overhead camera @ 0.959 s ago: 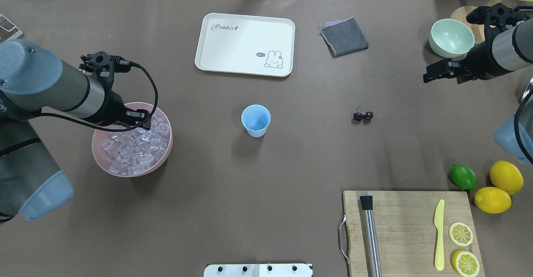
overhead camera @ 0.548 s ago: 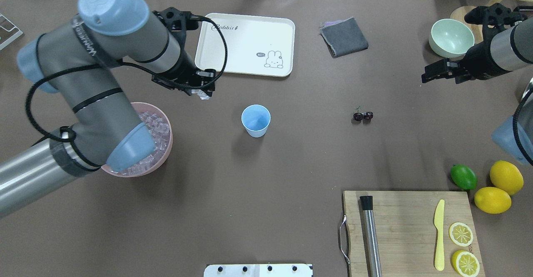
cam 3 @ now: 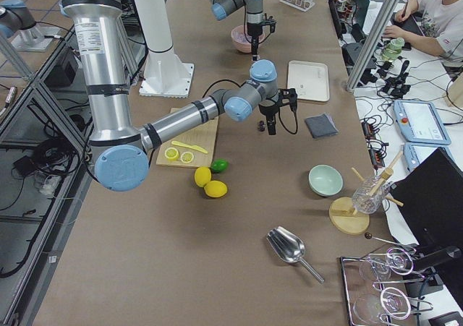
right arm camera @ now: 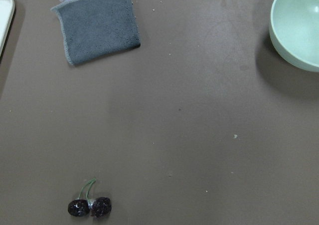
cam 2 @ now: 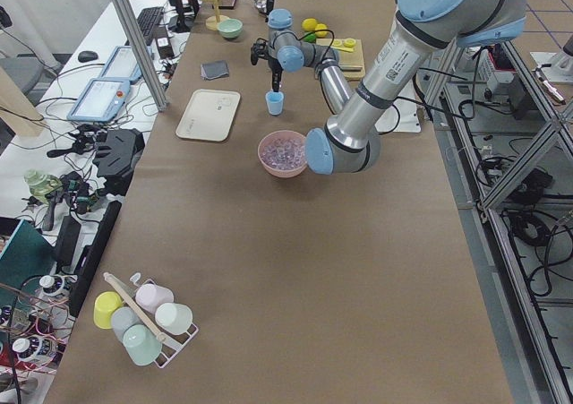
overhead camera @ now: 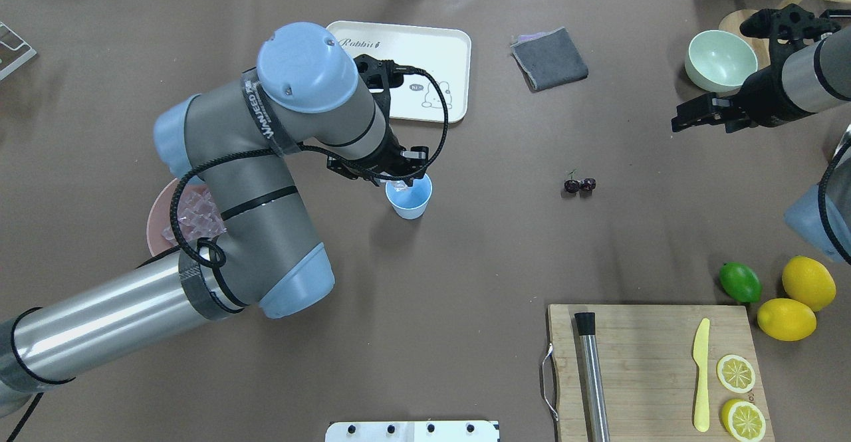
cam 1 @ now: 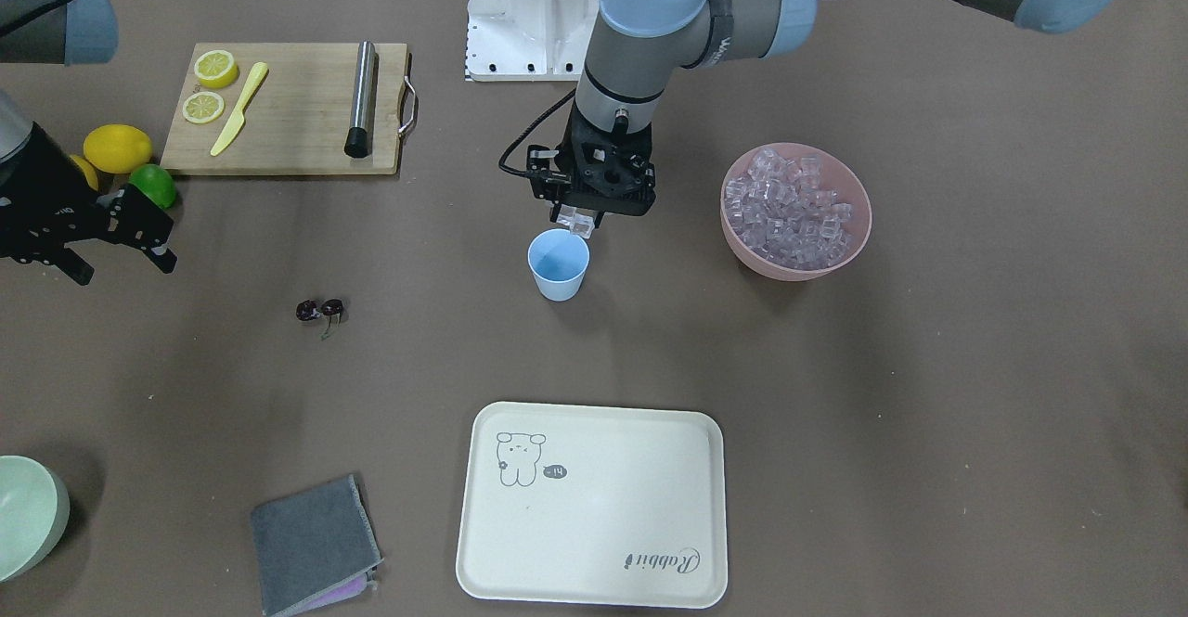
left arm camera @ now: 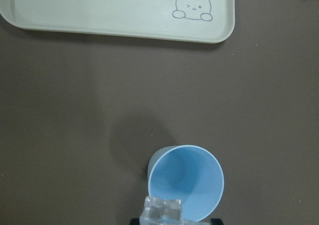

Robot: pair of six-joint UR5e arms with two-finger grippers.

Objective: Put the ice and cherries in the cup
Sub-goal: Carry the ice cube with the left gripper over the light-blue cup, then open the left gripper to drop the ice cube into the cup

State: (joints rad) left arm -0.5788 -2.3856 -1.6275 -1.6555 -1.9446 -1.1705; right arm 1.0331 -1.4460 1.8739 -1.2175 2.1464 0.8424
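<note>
The left end effector point(cam 1: 580, 221) grips a clear glassy ice cube point(left arm camera: 162, 210) over the six-o'clock rim of the light-blue plastic cup point(left arm camera: 185, 182), seemingly to drop it.

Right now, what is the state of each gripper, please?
Left gripper: shut on an ice cube, above the cup edge.
Right gripper: open, holding nothing.

I have the overhead camera looking down on the table point(overhead camera: 465, 262) from the base side, and the front one facing back from across. Both share the cup point(overhead camera: 412, 203) and tray point(overhead camera: 439, 43). Side cameras look along from each end, far off. Left wrist sits close over the cup; right wrist looks down on the cherries point(right arm camera: 101, 207).
</note>
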